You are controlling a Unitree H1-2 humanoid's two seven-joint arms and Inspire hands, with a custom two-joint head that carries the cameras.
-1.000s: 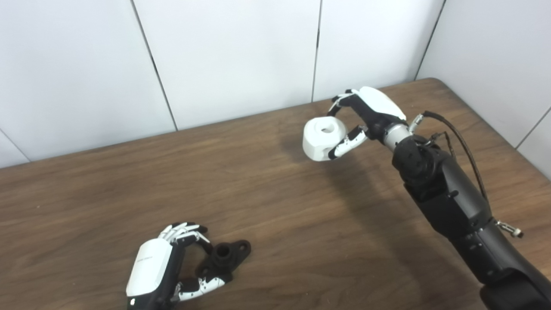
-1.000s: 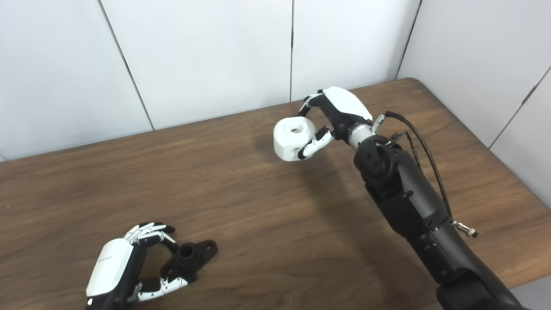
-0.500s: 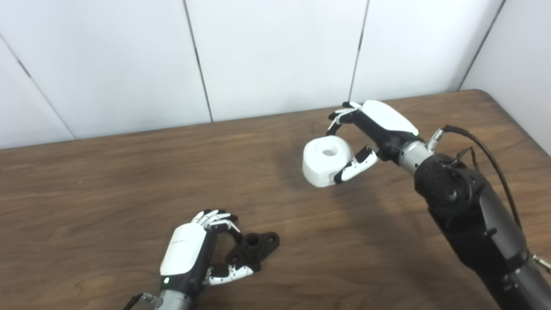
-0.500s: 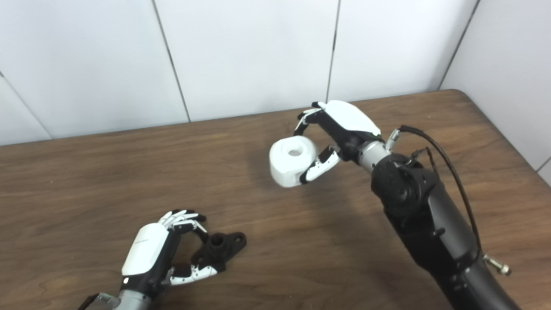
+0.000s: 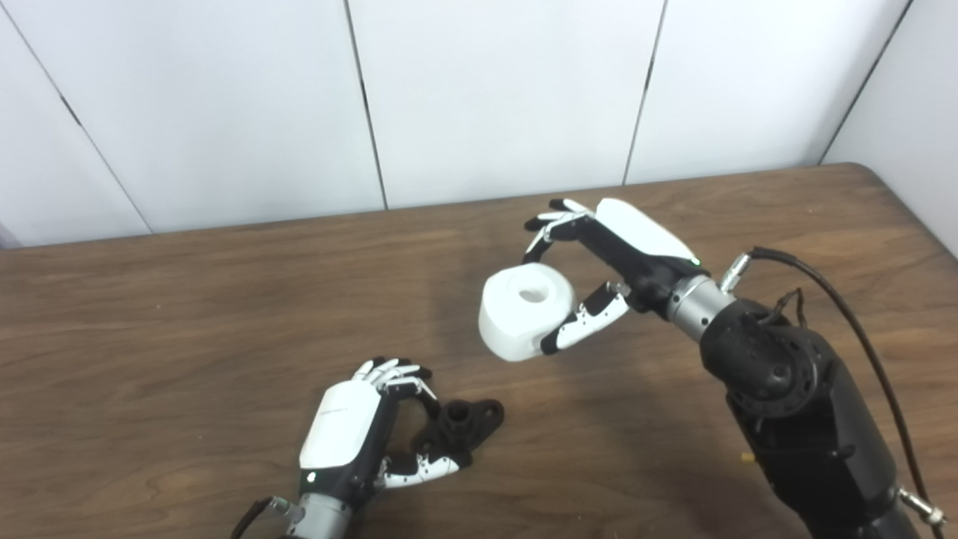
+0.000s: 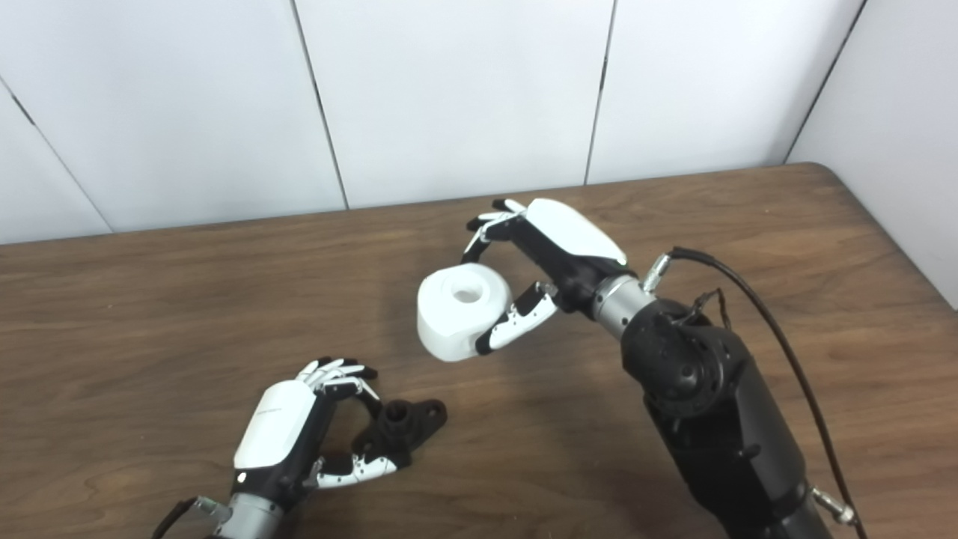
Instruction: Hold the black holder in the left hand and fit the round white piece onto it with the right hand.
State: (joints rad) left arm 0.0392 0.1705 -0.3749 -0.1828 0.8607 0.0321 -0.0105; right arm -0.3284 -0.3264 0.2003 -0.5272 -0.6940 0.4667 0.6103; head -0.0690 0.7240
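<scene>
Left robot hand (image 5: 352,434) grips black holder (image 5: 460,427) — right robot hand (image 5: 614,251) grips round white piece (image 5: 524,314)

One black holder (image 5: 462,430), one round white piece (image 5: 524,314), two hands — left (image 5: 352,438), right (image 5: 614,251) — one table (image 5: 187,314)

Right hand (image 5: 599,258) grips white piece (image 5: 524,314); left hand (image 5: 359,430) grips black holder (image 5: 460,430).
</scene>
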